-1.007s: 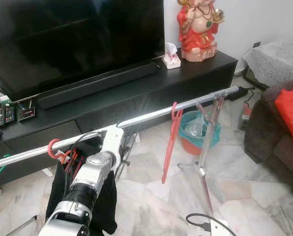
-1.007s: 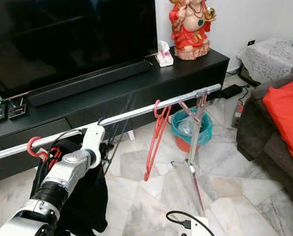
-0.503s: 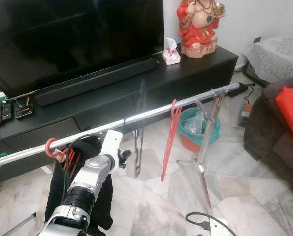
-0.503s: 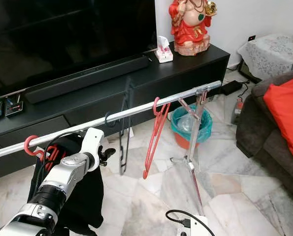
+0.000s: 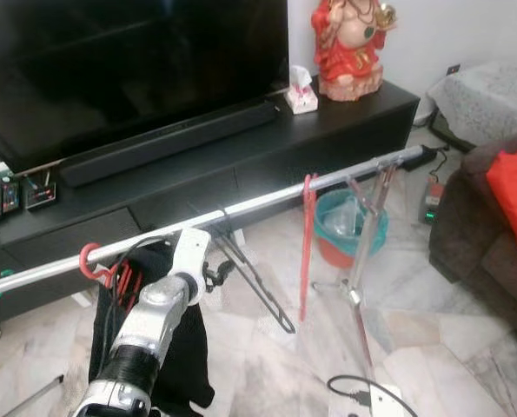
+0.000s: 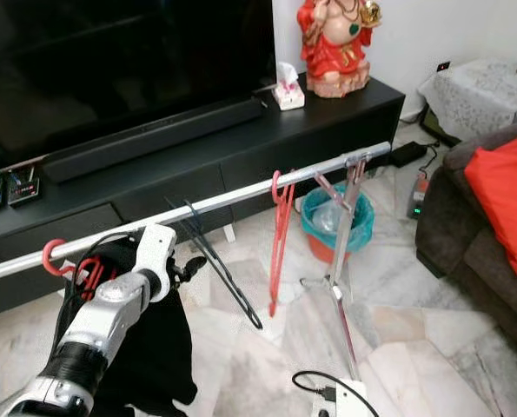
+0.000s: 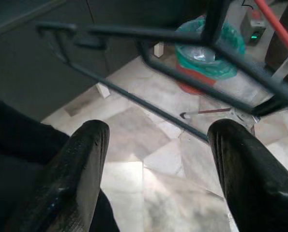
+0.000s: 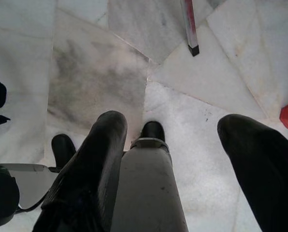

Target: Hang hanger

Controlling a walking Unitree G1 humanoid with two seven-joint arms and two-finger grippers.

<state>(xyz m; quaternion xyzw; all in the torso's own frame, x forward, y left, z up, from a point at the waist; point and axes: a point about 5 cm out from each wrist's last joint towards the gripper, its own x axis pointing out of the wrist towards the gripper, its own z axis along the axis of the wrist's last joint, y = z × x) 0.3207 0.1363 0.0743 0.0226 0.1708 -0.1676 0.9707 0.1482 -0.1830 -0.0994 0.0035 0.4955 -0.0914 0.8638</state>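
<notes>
Basically the dark hanger [image 5: 249, 280] is hooked on the rail [image 5: 267, 201], swung out toward 4 o'clock. It looks light and stiff, best gripped near the hook. The left claw [image 7: 156, 169] is held wide open, empty.

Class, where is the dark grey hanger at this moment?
In the left eye view the dark grey hanger hangs tilted on the silver rail, between the left gripper and the red hanger.

A silver rail [image 5: 267, 201] on a folding stand [image 5: 362, 261] carries a black hanger [image 5: 249, 278] swung out at a slant, a red hanger [image 5: 307, 248] beside it toward the stand, and red hangers [image 5: 97, 265] with dark clothes [image 5: 167, 365] at the far end
</notes>
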